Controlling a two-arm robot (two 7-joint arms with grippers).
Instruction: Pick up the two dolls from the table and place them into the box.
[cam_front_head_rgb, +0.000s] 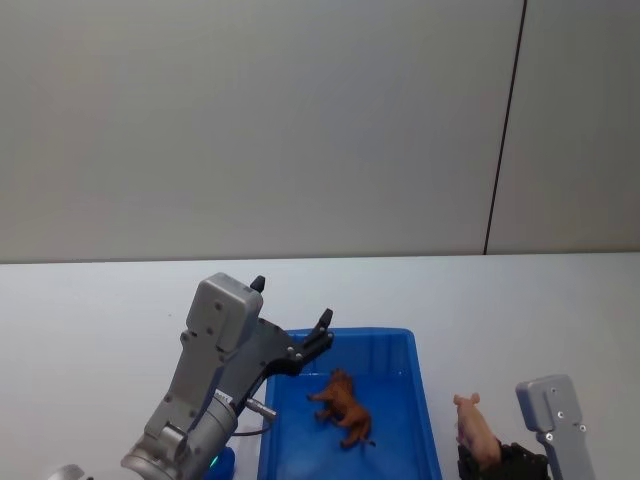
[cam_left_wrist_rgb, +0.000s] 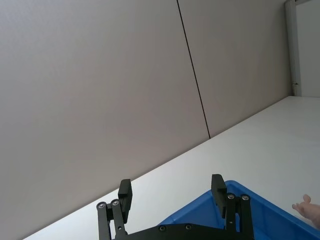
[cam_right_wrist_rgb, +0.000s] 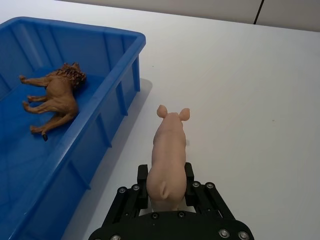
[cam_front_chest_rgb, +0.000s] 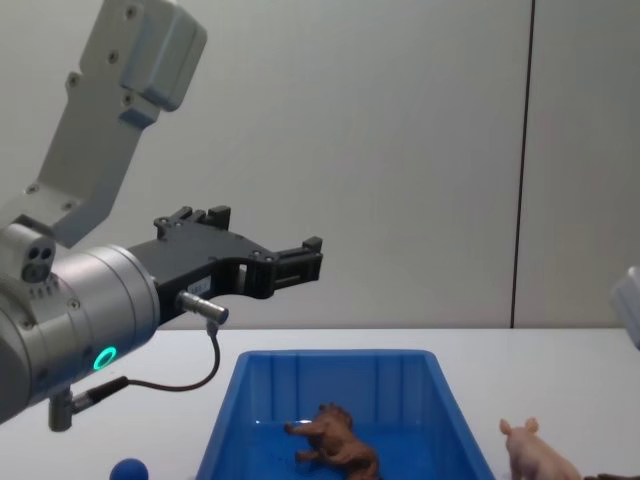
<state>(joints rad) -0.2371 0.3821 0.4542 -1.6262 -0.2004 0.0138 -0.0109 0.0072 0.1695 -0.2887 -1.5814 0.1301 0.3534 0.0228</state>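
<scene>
- Brown maned plastic lion lies inside the bright blue ribbed plastic box: half done.
- Pale pink plastic pig, clamped in the right gripper just beside the box, is yet to go in.
- Left gripper hangs wide, empty, above it.

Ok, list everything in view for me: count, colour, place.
table: one, white, under everything
box: one, bright blue, on the table, front centre
lion: one, brown, lying on its side on the box floor
pig: one, pale pink, held just right of the box, outside it
ball: one, blue, small, on the table left of the box
wall: one, grey panels, behind the table
left gripper: one, black, open, raised over the box's left rear corner
right gripper: one, black, shut on the pig, right of the box
</scene>
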